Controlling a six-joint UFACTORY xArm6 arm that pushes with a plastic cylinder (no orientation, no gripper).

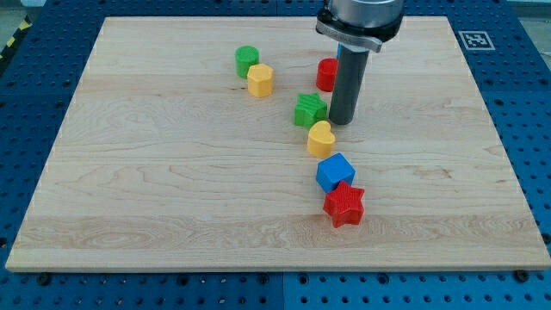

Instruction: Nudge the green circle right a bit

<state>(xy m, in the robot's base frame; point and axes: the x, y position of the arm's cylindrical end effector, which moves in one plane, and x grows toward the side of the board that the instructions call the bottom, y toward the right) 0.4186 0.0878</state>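
Note:
The green circle (246, 60) stands near the view's top, left of centre, on the wooden board (155, 172). A yellow block (260, 80) touches it at its lower right. My tip (343, 121) rests on the board well to the right of the green circle, just right of a green star (309, 110). A red block (326, 74) is partly hidden behind the rod.
A yellow heart (320, 138) lies below the green star. A blue cube (335, 172) and a red star (344, 204) lie lower down, touching. The board sits on a blue perforated table. A printed marker (475, 40) is at the top right corner.

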